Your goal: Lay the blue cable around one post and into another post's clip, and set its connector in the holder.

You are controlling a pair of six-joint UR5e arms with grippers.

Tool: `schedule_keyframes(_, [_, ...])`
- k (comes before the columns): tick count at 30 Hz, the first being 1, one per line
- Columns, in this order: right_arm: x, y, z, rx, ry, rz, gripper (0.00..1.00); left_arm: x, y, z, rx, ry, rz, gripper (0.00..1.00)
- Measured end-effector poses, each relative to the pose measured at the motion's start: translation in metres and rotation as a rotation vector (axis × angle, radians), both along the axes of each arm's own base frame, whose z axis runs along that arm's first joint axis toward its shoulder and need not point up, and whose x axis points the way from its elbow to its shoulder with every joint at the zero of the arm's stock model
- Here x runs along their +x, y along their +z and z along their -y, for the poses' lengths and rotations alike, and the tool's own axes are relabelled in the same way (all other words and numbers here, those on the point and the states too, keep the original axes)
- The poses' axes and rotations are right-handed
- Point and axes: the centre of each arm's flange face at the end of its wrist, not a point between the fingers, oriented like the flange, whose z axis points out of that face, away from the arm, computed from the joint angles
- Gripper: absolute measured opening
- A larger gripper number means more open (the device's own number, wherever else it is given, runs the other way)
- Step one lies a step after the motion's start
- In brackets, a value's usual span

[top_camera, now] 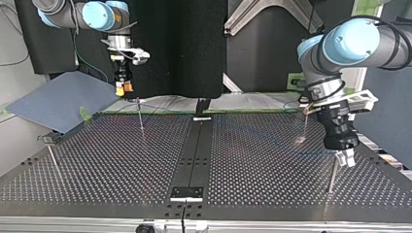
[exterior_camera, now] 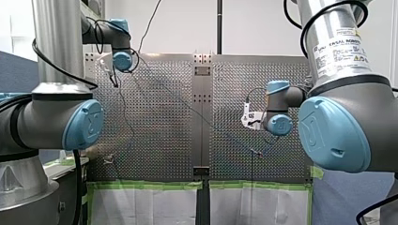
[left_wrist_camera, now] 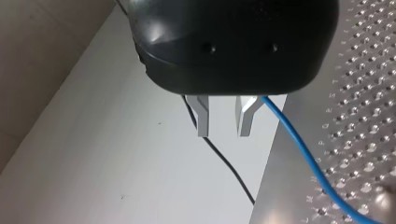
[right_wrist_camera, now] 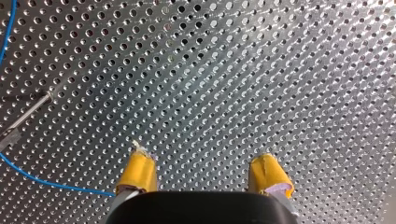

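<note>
The perforated tabletop (exterior_camera: 159, 140) fills the work area, with thin posts standing up from it. My left arm reaches to the far left corner in the front view, out at the tabletop's edge. My right arm hangs over the other half, above a post (top_camera: 140, 116).

My right gripper (right_wrist_camera: 203, 161) has its yellow-padded jaws wide with nothing between them, so I judge it free to take the cable. My left gripper (left_wrist_camera: 223, 126) shows metal jaws at a narrow gap with bare tips.

The blue cable (left_wrist_camera: 303, 154) comes out just beside the outer face of one left jaw and slants down onto the tabletop. I cannot tell whether it is pinched higher up. In the right wrist view it passes a post and runs under the gripper's body beside one pad. I judge it is strung between the arms to keep it clear for routing. I cannot make out the connector or the holder.
</note>
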Motion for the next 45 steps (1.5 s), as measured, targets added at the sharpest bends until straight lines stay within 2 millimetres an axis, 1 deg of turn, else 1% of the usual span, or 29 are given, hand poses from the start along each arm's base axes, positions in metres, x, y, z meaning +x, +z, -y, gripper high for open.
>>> schedule_keyframes(7, [0.0, 0.0, 0.0, 0.001, 0.0, 0.0, 1.0, 0.005, -0.003, -0.008, -0.01, 0.01, 0.002, 0.4])
schedule_keyframes(10, [0.0, 0.0, 0.0, 0.001, 0.0, 0.0, 1.0, 0.01, -0.004, -0.014, -0.016, 0.014, 0.009, 0.4])
schedule_keyframes(13, [0.0, 0.0, 0.0, 0.001, 0.0, 0.0, 1.0, 0.018, -0.008, -0.021, -0.018, 0.024, 0.011, 0.4])
schedule_keyframes(17, [0.0, 0.0, 0.0, 0.001, 0.0, 0.0, 1.0, 0.029, -0.02, -0.03, -0.015, 0.031, -0.008, 0.4])
schedule_keyframes(25, [0.0, 0.0, 0.0, -0.001, 0.0, 0.001, 1.0, 0.038, -0.023, -0.055, 0.006, 0.041, -0.009, 0.4])
schedule_keyframes(27, [0.0, 0.0, 0.0, -0.002, 0.0, 0.001, 1.0, 0.038, -0.02, -0.061, 0.013, 0.048, -0.004, 0.4])
schedule_keyframes(31, [0.0, 0.0, 0.0, -0.003, 0.0, 0.001, 1.0, 0.032, -0.007, -0.066, 0.01, 0.053, 0.024, 0.4])
schedule_keyframes(38, [0.0, 0.001, 0.001, -0.006, 0.0, 0.003, 1.0, 0.018, 0.022, -0.072, -0.012, 0.037, 0.103, 0.4])
schedule_keyframes(40, [0.0, 0.001, 0.001, -0.006, 0.0, 0.003, 1.0, 0.018, 0.024, -0.071, -0.012, 0.024, 0.109, 0.4])
schedule_keyframes(45, [0.0, 0.001, 0.001, -0.007, 0.0, 0.003, 1.0, 0.027, 0.014, -0.071, -0.003, -0.004, 0.089, 0.4])
